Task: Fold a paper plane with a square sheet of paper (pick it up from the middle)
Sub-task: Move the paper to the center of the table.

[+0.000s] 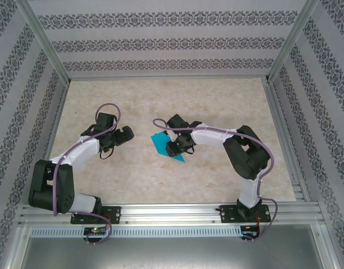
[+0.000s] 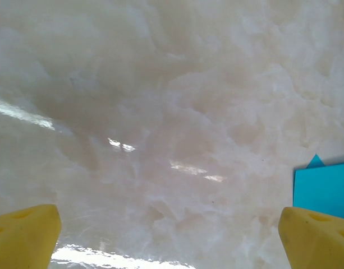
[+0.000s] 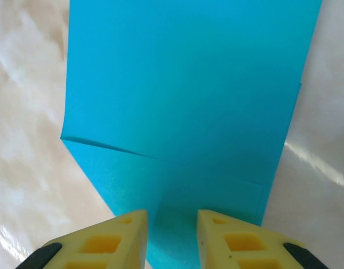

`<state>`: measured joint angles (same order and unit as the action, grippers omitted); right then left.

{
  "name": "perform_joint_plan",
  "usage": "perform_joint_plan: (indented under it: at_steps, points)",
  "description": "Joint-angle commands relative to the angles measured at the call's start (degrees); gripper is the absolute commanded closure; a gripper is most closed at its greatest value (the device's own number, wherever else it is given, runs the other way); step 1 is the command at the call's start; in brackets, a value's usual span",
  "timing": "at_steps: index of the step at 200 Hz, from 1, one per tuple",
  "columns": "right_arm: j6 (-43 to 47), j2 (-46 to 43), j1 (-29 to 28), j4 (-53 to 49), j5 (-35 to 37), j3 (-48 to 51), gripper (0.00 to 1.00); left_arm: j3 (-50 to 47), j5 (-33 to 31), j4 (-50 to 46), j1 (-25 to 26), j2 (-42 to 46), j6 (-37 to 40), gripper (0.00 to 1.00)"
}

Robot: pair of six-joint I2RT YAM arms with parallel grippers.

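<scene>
Cyan-blue square sheet of paper (image 1: pixel 159 143) is lying creased on the table (image 1: pixel 216 101) at frame centre, under your right gripper (image 3: pixel 172 221). Its jaws are standing narrow around the near edge; you cannot tell if they are pinching. Your left gripper (image 2: pixel 169 216) is hovering wide apart.

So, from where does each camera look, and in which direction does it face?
Top external: fixed above and behind the arms, looking down on the table; both arms show, the left claw and right claw near the blue paper.
Left wrist: on the left wrist, facing mostly bare table; its claw's yellow tips sit wide apart in the bottom corners.
Right wrist: on the right wrist, looking closely at the paper; its claw's tips stand narrowly apart.
Shared: all three see the paper.
</scene>
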<state>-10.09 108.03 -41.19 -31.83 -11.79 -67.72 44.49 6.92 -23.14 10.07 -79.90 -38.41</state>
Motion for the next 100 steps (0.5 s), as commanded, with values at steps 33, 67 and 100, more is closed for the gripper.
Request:
perform_joint_plan:
  at_steps: [33,67,100]
  points:
    - [-15.2,-7.4,0.1,9.5,2.7,2.9,0.67,-2.0,9.2,6.3,-0.3,2.1,-0.5,0.00]
    - [-22.2,-5.7,0.3,16.2,-0.9,6.3,0.68,-2.9,14.0,9.4,0.8,1.4,-1.9,0.00]
    - [-23.6,-4.4,1.4,19.2,-1.8,8.2,0.69,-3.6,18.2,13.4,2.1,-0.3,-4.1,0.00]
